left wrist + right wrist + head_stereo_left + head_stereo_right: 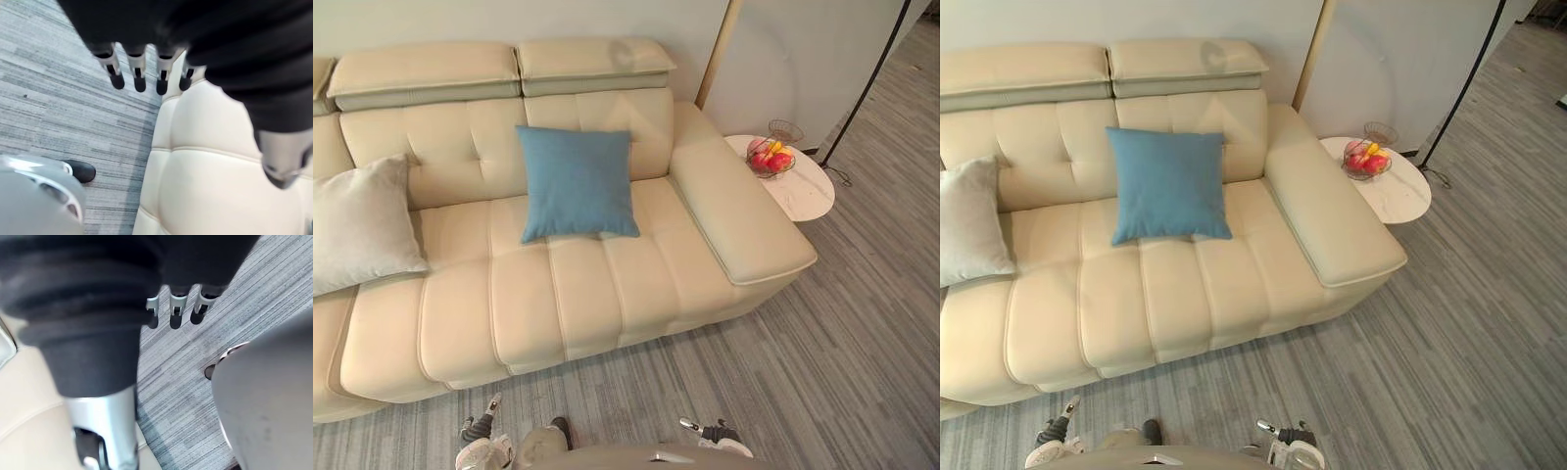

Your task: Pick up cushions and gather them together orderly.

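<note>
A blue square cushion (576, 183) leans upright against the backrest of the cream sofa (558, 294), on the seat right of the middle. A pale grey cushion (357, 225) leans against the backrest at the left edge of my view, well apart from the blue one. My left hand (481, 429) hangs low in front of the sofa, over the floor. Its fingers (139, 73) are straight and hold nothing, by the seat's front edge. My right hand (713, 431) hangs low further to the right. Its fingers (176, 313) are straight and empty above the carpet.
A round white side table (808, 191) stands past the sofa's right armrest (739, 211), with a wire fruit bowl (771, 157) on it. A thin black lamp pole (867, 83) and a wooden pole (718, 49) rise behind. Grey striped carpet (822, 372) lies before the sofa.
</note>
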